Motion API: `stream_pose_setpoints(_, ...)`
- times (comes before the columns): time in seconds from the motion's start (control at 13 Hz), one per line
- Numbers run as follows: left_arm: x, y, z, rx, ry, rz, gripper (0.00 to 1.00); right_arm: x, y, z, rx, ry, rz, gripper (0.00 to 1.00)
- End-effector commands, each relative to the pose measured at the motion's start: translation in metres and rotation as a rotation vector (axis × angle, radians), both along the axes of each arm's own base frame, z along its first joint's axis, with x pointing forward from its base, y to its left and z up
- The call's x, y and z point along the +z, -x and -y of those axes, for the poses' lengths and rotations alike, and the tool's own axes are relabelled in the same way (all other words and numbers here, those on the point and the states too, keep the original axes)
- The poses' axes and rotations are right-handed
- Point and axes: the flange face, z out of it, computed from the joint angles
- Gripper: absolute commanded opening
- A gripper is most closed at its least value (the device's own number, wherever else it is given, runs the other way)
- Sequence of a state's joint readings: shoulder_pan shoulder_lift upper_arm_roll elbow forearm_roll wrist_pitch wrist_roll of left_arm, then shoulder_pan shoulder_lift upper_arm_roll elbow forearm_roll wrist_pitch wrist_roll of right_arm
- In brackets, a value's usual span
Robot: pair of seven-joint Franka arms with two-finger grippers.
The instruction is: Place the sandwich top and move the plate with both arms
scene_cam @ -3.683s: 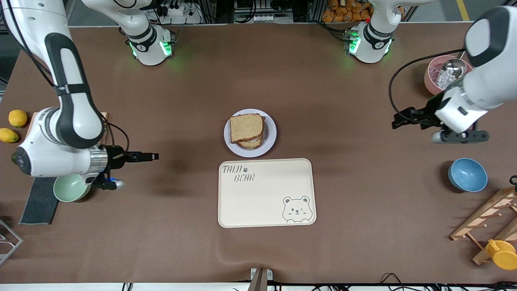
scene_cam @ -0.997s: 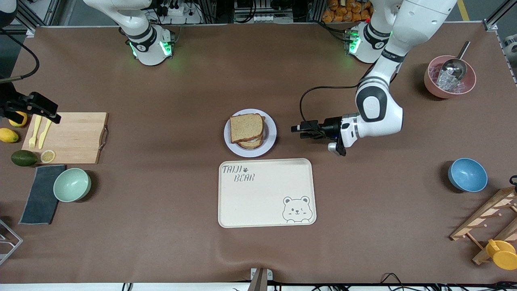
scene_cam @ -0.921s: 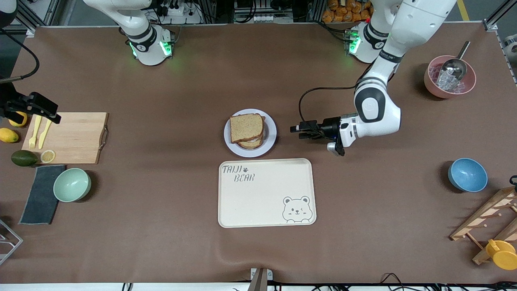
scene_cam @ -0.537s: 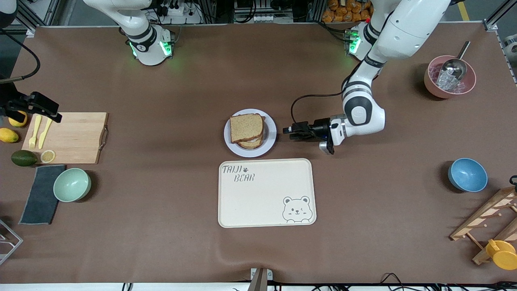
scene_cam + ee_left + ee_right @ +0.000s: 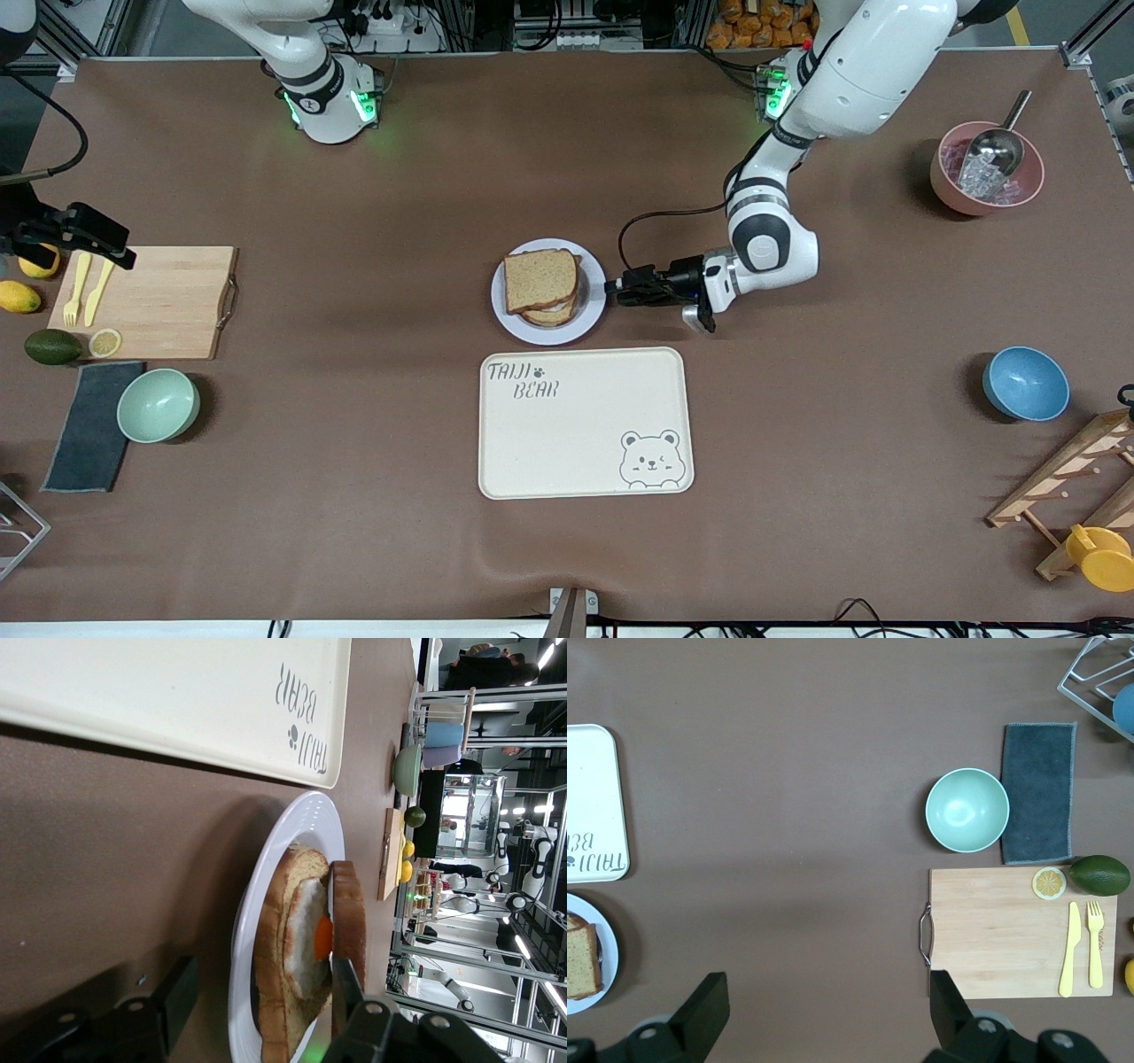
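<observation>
With the left gripper (image 5: 611, 291) at the plate (image 5: 592, 312) rim, jaws apart, a shallow bite could tip the bread slice (image 5: 539, 279) (right gripper (image 5: 824, 1010) waits wide open above the cutting board (image 5: 1014, 930)).

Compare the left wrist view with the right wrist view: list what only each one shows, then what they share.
Only the left wrist view shows the fried egg under the sandwich top, with the left hand straddling the plate rim, one finger on the table side and one above. Only the right wrist view shows the yellow knife and fork and the open right hand high over the table. Both show the plate, the tray, the green bowl and the cutting board.
</observation>
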State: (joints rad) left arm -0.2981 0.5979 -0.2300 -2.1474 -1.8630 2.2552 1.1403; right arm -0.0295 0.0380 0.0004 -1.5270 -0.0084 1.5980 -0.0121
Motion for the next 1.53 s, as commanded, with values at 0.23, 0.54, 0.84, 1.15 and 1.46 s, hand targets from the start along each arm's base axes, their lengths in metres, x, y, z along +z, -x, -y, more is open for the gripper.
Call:
stream_pose_setpoints(0.23,-0.021,0.003,0.008,0.027,0.009,0.042,0.56,0.000,0.000,0.002,-0.015,0.015,-0.007,1.00)
stream_pose_setpoints(0.54,-0.019,0.009,0.019,0.042,0.032,0.031,0.51,0.000,-0.001,0.001,-0.014,0.014,-0.007,1.00)
stream_pose_setpoints(0.84,-0.022,0.013,0.022,0.023,0.045,0.057,0.40,-0.001,-0.001,0.002,-0.015,0.014,-0.010,1.00)
stream_pose_setpoints(1.15,-0.022,0.016,0.026,0.015,0.086,0.066,0.13,-0.003,-0.002,0.002,-0.015,0.014,-0.013,1.00)
stream_pose_setpoints(1.46,-0.022,0.019,0.034,-0.001,0.127,0.140,0.00,-0.004,-0.002,0.001,-0.015,0.014,-0.015,1.00)
